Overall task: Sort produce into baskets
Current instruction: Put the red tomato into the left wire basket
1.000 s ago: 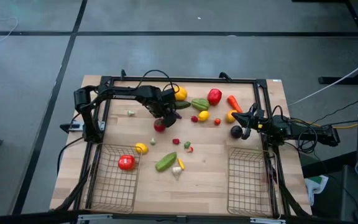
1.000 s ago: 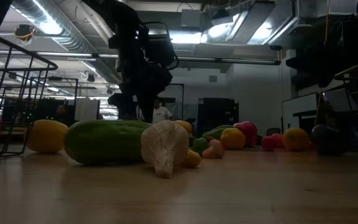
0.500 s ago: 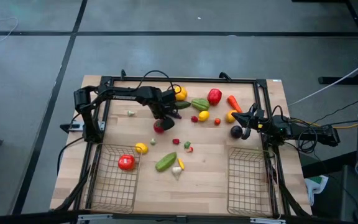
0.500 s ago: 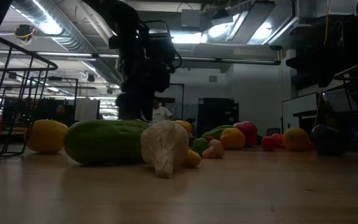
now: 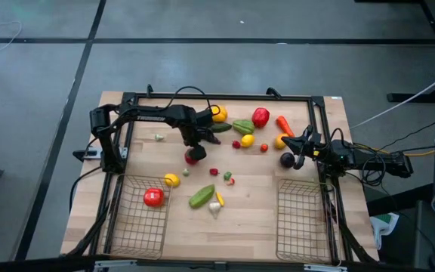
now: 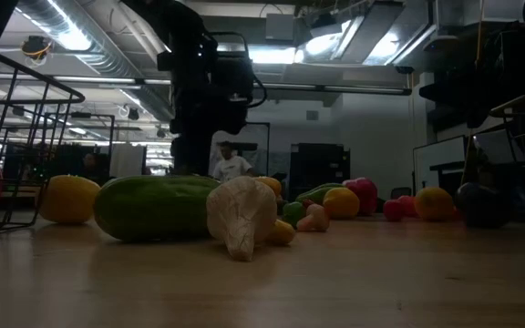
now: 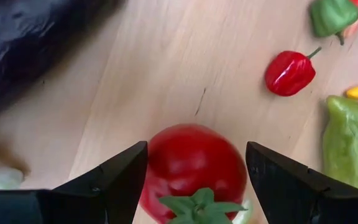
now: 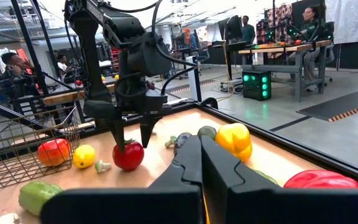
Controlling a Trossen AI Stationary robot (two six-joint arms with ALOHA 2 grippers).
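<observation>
left claw (image 7: 194,180): part shut, gripping red tomato (image 7: 192,163) between its fingers
right claw (image 8: 199,155): closed, empty, parked by right basket (image 5: 303,219)

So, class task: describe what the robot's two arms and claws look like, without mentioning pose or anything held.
Both arms are dark, jointed metal with black cables looped along them. The left claw has two tapered, pointed black fingers under a boxy black wrist. The right claw is equally dark, with flat slab-like fingers. Pale lettering is visible on the left arm.

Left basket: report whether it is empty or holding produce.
Holding produce. The high view shows one red tomato inside the left basket, near its upper end; the rest of its mesh floor is bare.
</observation>
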